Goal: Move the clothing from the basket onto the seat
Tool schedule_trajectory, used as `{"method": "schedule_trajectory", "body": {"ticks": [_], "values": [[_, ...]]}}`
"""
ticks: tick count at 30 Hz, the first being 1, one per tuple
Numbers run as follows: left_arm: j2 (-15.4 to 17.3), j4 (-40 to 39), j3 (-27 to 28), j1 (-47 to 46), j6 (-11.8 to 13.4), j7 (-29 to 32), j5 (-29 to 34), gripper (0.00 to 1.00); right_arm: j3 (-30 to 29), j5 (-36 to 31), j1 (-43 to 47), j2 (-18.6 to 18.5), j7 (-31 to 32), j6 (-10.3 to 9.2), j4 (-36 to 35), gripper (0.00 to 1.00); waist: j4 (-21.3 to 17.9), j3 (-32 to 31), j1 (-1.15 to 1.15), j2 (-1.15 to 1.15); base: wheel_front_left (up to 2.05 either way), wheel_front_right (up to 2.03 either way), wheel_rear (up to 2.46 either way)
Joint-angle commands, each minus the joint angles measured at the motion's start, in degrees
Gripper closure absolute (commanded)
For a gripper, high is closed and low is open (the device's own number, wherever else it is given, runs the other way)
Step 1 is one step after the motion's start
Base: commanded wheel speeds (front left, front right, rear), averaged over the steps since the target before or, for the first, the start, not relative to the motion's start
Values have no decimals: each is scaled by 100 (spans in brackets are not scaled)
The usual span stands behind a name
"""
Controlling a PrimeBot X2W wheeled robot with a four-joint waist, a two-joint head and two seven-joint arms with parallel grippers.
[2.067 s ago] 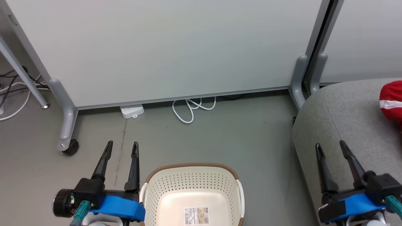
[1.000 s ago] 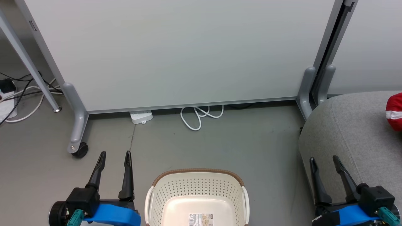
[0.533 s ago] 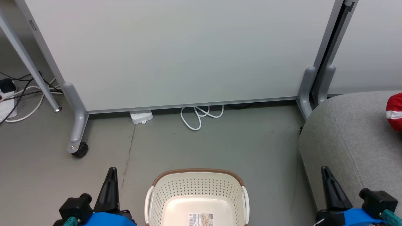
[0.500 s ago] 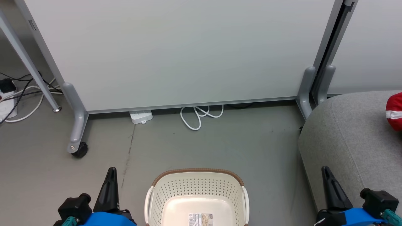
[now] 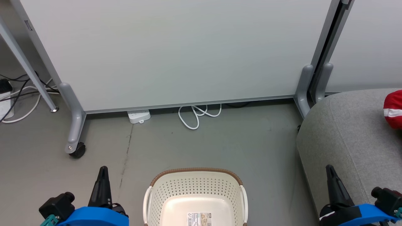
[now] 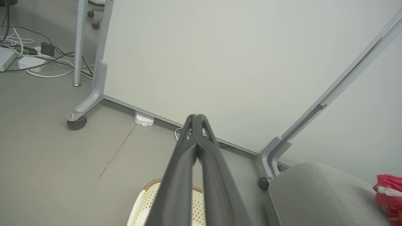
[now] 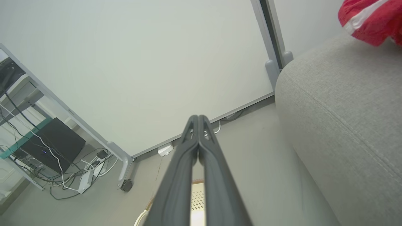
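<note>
The cream perforated basket [image 5: 194, 191] with a brown rim stands on the floor at the bottom middle; its inside shows a barcode label and no fabric. Red clothing [image 5: 393, 108] with a white stripe lies on the grey seat [image 5: 348, 131] at the right edge, also visible as clothing [image 6: 388, 194] in the left wrist view and clothing [image 7: 370, 18] in the right wrist view. My left gripper [image 5: 103, 171] is shut, left of the basket, holding nothing. My right gripper [image 5: 329, 169] is shut beside the seat's front edge, also holding nothing.
A pale partition panel [image 5: 176, 50] on grey wheeled feet [image 5: 73, 147] closes the far side. A white cable loop [image 5: 194, 114] and a white power block [image 5: 138, 115] lie at its base. More cables [image 5: 15, 97] trail on the floor at far left.
Both grippers went from open to shut and sank toward the bottom edge of the head view. The head camera shifted slightly. Basket and clothing stayed put.
</note>
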Motion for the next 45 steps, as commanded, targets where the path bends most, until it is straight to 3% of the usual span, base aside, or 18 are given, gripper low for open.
{"method": "schedule_trajectory", "body": {"ticks": [1,45], "values": [[3,-89,42,-210,-27,39,-172,100,-28,180,-182,-1,26,1,-100,100,-3,1,0,0,0,0,0],[1,-90,431,-496,-86,868,-3389,100,-217,3396,-462,32,855,2,-103,100,-175,67,0,0,0,0,0]]}}
